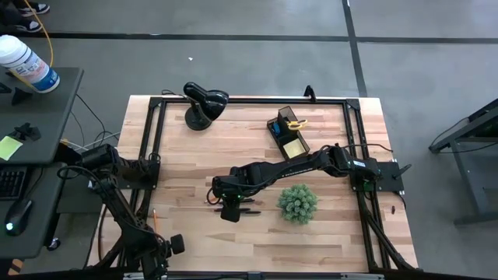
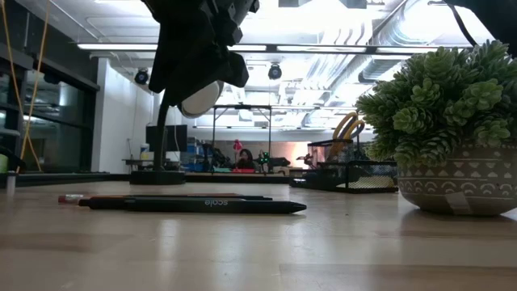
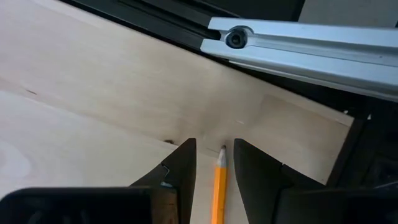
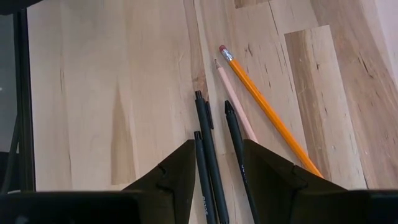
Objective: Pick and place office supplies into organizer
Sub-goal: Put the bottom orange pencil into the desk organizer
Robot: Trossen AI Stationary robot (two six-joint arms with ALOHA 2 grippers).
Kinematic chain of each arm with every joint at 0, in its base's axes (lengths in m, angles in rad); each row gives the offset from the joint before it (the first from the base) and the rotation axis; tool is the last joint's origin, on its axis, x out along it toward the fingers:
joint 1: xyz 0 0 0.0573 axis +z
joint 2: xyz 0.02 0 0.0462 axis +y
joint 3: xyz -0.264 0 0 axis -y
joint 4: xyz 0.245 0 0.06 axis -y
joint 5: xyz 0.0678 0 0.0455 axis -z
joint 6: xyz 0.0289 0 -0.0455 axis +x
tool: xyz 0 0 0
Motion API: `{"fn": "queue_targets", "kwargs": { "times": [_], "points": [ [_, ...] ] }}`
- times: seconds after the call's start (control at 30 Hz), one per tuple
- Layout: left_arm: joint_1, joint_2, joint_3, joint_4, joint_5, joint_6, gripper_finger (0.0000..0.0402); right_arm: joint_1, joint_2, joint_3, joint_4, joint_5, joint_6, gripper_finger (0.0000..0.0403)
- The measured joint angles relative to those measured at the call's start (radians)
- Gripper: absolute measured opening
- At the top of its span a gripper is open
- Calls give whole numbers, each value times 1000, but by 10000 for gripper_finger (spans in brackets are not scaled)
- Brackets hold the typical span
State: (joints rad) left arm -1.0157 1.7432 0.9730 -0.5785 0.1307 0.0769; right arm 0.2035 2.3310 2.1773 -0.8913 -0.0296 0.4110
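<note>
My right gripper (image 4: 217, 144) is open and hangs above the table, over a cluster of thin black pens (image 4: 208, 143). In the low view it (image 2: 198, 73) is clear of the pens (image 2: 194, 206), which lie flat. A pale wooden pencil (image 4: 236, 106) and an orange pencil (image 4: 267, 109) lie beside the pens. My left gripper (image 3: 214, 144) is open near the table's left edge, with one finger on each side of another orange pencil (image 3: 219, 186). It does not touch this pencil. The black organizer (image 1: 286, 134) stands slightly right of centre and holds yellow-handled scissors (image 1: 294, 122) and a yellow sticky pad (image 1: 294, 147).
A round green spiky plant (image 1: 297, 202) in a patterned pot sits just right of the pens. A black domed lamp (image 1: 204, 103) stands at the far edge. A black metal frame (image 1: 152, 155) runs around the table, and its rail (image 3: 298, 46) is close ahead of my left gripper.
</note>
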Motion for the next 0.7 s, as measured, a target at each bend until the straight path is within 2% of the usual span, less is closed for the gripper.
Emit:
{"fn": "queue_targets", "kwargs": {
  "times": [0.13,0.47,0.7],
  "points": [
    [-2,0,0,0,-4,-1,90,0,0,0,3,0,0,129],
    [-14,0,0,1,11,-29,38,0,0,0,5,0,0,129],
    [-15,0,0,1,8,-37,50,0,0,0,6,0,0,129]
  ]
}}
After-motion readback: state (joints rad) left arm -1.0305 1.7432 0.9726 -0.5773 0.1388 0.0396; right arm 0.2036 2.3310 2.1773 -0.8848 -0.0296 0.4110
